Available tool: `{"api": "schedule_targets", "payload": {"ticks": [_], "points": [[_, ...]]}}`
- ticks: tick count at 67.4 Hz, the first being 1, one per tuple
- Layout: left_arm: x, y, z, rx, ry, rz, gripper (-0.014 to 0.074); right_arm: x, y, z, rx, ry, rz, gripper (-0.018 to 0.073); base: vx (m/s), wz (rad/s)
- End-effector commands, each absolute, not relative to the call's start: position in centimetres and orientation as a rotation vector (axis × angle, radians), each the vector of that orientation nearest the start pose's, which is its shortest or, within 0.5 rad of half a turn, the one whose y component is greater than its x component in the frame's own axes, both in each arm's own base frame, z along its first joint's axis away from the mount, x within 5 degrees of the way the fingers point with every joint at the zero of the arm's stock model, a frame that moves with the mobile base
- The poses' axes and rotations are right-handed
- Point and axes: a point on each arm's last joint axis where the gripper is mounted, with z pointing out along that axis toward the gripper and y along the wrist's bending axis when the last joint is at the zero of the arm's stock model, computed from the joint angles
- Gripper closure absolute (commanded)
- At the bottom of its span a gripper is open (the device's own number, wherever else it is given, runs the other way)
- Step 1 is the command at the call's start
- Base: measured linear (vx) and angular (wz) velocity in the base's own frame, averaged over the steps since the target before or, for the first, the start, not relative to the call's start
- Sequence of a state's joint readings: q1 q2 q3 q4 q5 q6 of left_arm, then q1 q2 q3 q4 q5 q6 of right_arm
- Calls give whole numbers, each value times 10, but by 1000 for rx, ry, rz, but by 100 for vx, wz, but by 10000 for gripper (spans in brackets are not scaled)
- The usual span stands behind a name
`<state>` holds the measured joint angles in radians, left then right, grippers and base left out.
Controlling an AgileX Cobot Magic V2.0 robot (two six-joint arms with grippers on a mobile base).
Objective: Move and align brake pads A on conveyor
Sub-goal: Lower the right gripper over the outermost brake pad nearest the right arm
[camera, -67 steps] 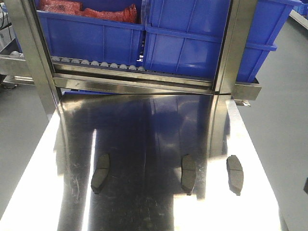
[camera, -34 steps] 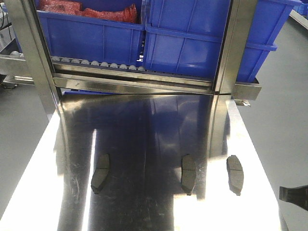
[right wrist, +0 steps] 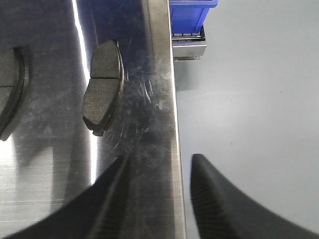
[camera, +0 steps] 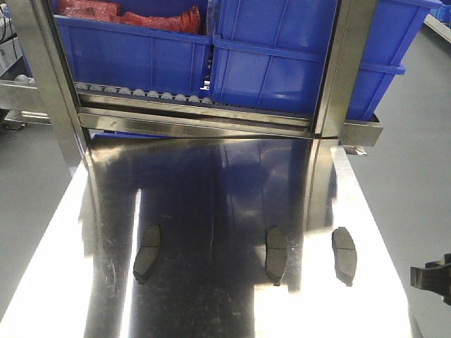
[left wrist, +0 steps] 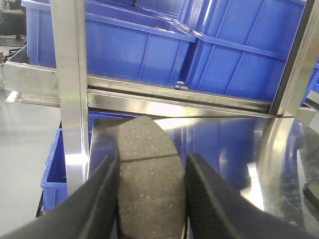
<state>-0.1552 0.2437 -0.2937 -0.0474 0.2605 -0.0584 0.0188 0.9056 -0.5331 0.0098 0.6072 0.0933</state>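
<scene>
Left pad (camera: 147,252), middle pad (camera: 275,254) and right pad (camera: 344,255), dark-grey and grooved, lie flat, spaced apart, on the bench (camera: 211,183); a fourth pad (left wrist: 148,189) sits clamped in the left end effector (left wrist: 152,158).

The brake pads (camera: 274,255) are speckled dark grey, the tabletop (camera: 211,204) mirror-silver, the bins (camera: 282,63) bright blue

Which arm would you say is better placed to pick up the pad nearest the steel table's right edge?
Right. The right gripper is open and empty, with the rightmost pad just ahead of it; the left gripper is shut on a fourth pad.
</scene>
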Motion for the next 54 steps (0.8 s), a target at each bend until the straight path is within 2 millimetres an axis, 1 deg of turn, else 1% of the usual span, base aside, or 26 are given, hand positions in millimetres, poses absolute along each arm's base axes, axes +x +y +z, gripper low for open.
{"api": "schedule_targets", "payload": {"ticks": [1, 6, 11, 16, 22, 27, 32, 38, 45, 54], "points": [[70, -12, 291, 43, 1586, -221, 603, 170, 3, 265, 66, 2344, 47, 146, 0, 0], [70, -12, 291, 43, 1586, -221, 603, 177, 4, 269, 68, 2329, 73, 116, 0, 0], [70, -12, 291, 43, 1586, -221, 603, 187, 8, 274, 29, 2357, 90, 115, 0, 0], [70, -12, 291, 43, 1586, -221, 603, 200, 18, 276, -43, 2400, 110, 117, 0, 0], [70, -12, 291, 43, 1586, -221, 603, 219, 37, 280, -123, 2421, 152, 117, 0, 0], [70, -12, 291, 43, 1586, -221, 603, 237, 50, 277, -96, 2459, 191, 117, 0, 0], [70, -12, 291, 43, 1586, -221, 603, 256, 55, 268, -11, 2536, 215, 117, 0, 0], [70, -12, 291, 43, 1586, -221, 603, 278, 59, 256, 43, 2628, 192, 117, 0, 0], [70, -12, 291, 43, 1586, -221, 603, 301, 63, 242, 60, 2709, 168, 117, 0, 0], [70, -12, 291, 43, 1587, -221, 603, 325, 67, 233, 58, 2787, 147, 117, 0, 0]]}}
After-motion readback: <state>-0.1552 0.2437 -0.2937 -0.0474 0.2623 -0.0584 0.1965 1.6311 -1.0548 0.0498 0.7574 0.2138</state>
